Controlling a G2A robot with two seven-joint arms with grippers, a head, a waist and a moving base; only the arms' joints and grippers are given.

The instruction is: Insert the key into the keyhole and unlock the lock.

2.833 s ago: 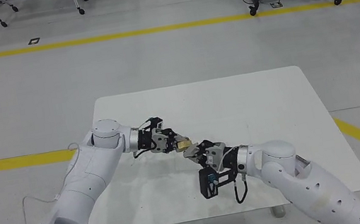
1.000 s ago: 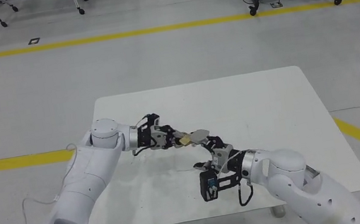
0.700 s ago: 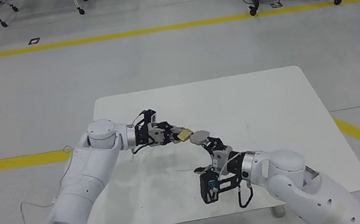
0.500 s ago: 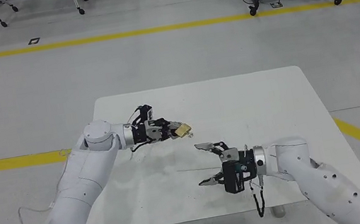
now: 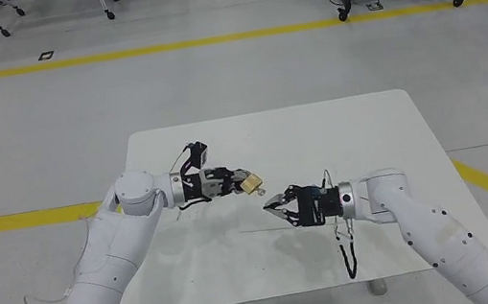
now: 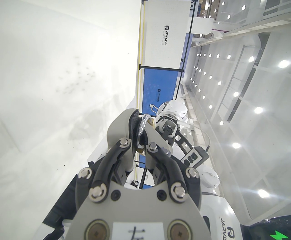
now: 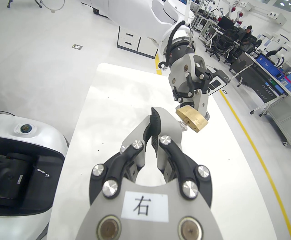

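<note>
Padlock (image 7: pixel 193 119) hangs clamped in left gripper (image 6: pixel 141 129) over white table (image 5: pixel 369 141), right gripper (image 7: pixel 155 120) closed empty, yellow-lined floor (image 5: pixel 212 79) around.

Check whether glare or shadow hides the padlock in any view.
Left wrist view: ceiling lights glare, the table is washed out, and the left tool covers the padlock except its shackle. Right wrist view: padlock evenly lit, unshadowed. Top view: soft shadows on the table only.

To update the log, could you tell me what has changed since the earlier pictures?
The right gripper let go of the key, which sits in the lock, and drew back from it. The left gripper stayed shut on the lock, roughly in place.
</note>
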